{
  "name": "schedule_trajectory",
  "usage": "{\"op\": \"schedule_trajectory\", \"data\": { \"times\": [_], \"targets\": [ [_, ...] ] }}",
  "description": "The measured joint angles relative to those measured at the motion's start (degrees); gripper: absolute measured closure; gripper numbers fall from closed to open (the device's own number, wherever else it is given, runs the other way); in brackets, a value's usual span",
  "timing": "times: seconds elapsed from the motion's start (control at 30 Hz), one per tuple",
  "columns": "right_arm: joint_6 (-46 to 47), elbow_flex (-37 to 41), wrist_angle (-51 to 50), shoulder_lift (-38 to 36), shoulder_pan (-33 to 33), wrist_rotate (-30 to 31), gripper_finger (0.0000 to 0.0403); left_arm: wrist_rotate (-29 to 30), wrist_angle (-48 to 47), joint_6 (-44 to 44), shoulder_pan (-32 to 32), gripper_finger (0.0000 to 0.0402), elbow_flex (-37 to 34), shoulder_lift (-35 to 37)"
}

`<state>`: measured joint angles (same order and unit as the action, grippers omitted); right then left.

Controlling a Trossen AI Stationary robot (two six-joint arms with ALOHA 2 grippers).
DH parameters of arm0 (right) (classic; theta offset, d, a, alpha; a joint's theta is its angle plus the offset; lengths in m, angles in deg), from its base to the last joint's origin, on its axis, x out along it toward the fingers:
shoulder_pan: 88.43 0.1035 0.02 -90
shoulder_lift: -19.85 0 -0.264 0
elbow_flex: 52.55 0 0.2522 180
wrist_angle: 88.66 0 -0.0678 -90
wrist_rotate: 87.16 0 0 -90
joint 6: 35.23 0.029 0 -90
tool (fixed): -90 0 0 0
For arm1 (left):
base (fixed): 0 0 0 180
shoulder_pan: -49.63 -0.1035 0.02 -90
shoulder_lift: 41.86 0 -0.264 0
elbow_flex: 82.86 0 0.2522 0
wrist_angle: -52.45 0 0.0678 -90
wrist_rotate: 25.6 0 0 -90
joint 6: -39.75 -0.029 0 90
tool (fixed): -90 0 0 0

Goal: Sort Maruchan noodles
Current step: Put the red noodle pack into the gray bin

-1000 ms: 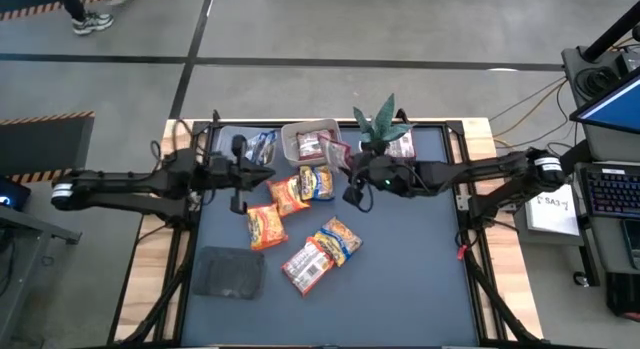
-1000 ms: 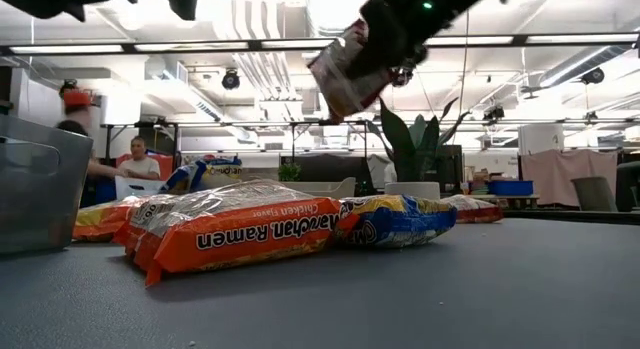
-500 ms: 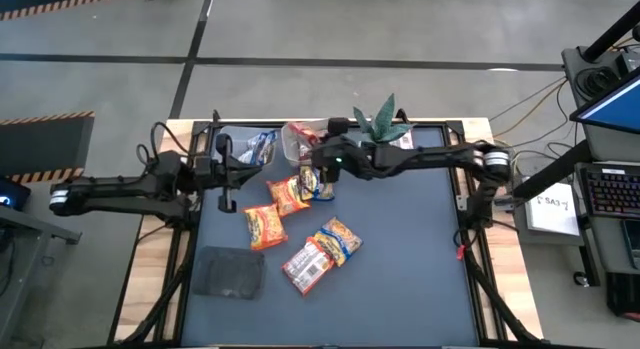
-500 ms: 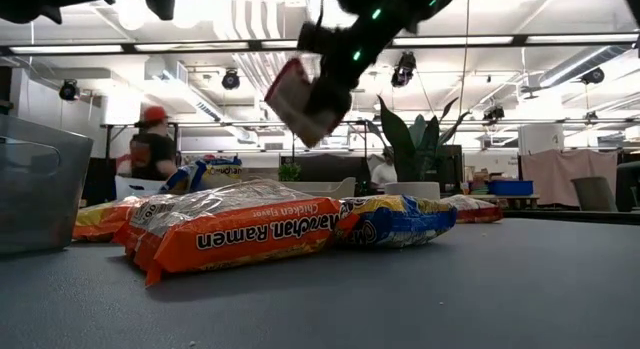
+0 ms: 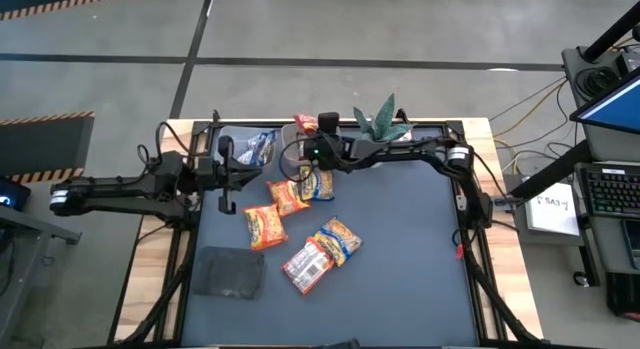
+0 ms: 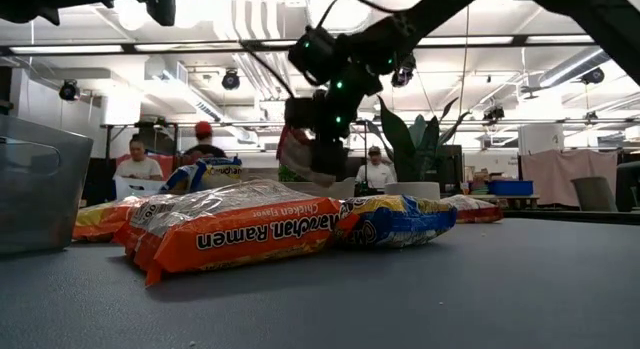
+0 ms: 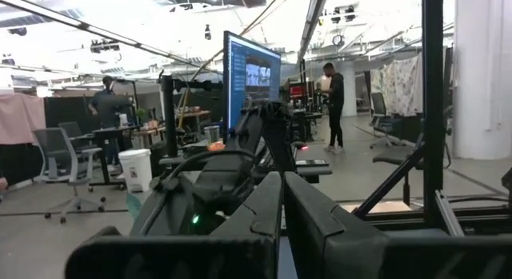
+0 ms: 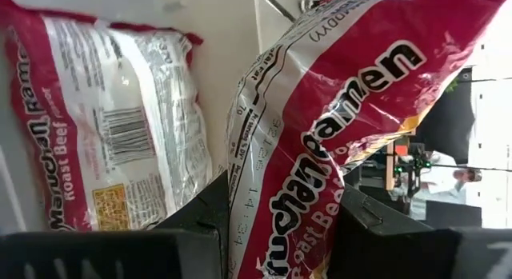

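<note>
Nearest in the low view, an orange Chicken Flavor packet (image 6: pixel 235 231) lies flat on the dark surface (image 6: pixel 470 289), with a blue-yellow packet (image 6: pixel 395 221) touching its 3 o'clock end and a clear tub wall (image 6: pixel 35 184) at 9 o'clock. In the high view this cluster sits mid-surface: two orange packets (image 5: pixel 267 227) and (image 5: pixel 288 196) to the 9 o'clock side, and a red-and-white packet (image 5: pixel 308 266) beside the blue-yellow one (image 5: pixel 338 239) toward 6 o'clock. A dark grey pad (image 5: pixel 230 272) lies at the surface's 7 o'clock corner.

Farther back, the right end effector (image 5: pixel 305 151) reaches over the clear tub (image 5: pixel 292 149) near the far edge. Its fingers (image 8: pixel 200 223) pinch a red Roast Beef packet (image 8: pixel 320 127), which stands between them; a second red packet (image 8: pixel 104 119) lies flat inside the white tub just beyond. In the low view the held packet (image 6: pixel 300 154) hangs under the end effector, above the surface.

The left end effector (image 5: pixel 232 174) hovers at 9 o'clock of the tub, fingers (image 7: pixel 264 223) pressed together. Another blue packet (image 5: pixel 262 144) lies at the far edge, and a potted plant (image 5: pixel 380 124) stands at 12 o'clock.
</note>
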<state>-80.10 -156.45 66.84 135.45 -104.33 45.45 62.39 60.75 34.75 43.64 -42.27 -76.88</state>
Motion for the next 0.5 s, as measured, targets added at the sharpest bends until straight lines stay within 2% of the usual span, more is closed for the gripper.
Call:
{"op": "schedule_trajectory", "data": {
  "times": [0.27,0.5],
  "targets": [
    [2.34,-0.15,-2.91,0.84,-0.28,-1.05,0.0282,-0.01,-0.79,0.08,-0.01,0.0402,0.0,-0.41],
    [8.05,-0.55,-6.11,0.84,-0.26,-1.06,0.0247,-0.01,-0.7,-0.19,-0.01,0.0402,0.0,-0.5]
  ]
}}
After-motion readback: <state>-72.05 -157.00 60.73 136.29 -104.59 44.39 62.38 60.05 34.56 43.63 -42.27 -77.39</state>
